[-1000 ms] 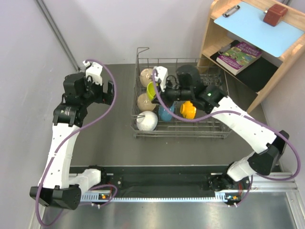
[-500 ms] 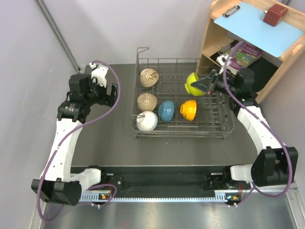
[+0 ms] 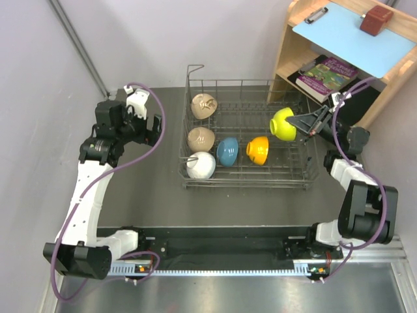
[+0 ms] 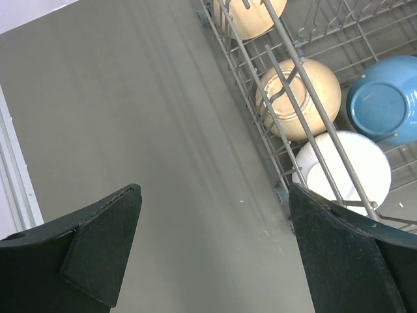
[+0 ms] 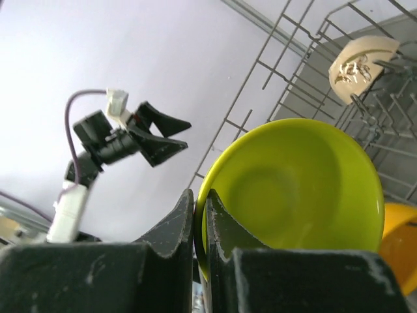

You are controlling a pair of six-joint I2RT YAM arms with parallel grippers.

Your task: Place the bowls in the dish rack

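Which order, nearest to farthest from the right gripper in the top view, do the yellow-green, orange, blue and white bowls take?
1. yellow-green bowl, held by the right gripper, far right.
2. orange bowl, just left of it.
3. blue bowl, farther left.
4. white bowl, leftmost.

In the left wrist view, the top edge is cutting off the far tan bowl [image 4: 251,16] and the right edge is slicing through the blue bowl [image 4: 384,98]. Wires of the rack [image 4: 260,130] are crossing the second tan bowl [image 4: 306,98], and one finger [image 4: 339,254] of the left gripper [image 4: 214,215] is covering part of the white bowl [image 4: 345,173]. In the right wrist view, the right gripper [image 5: 199,195] is hiding the near rim of the green bowl [image 5: 293,182], and the orange bowl [image 5: 399,248] is showing only as a sliver at the right edge. From above, the wooden shelf [image 3: 287,59] is running out past the top and right edges, and the print on the book [image 3: 329,75] is reading too small to make out
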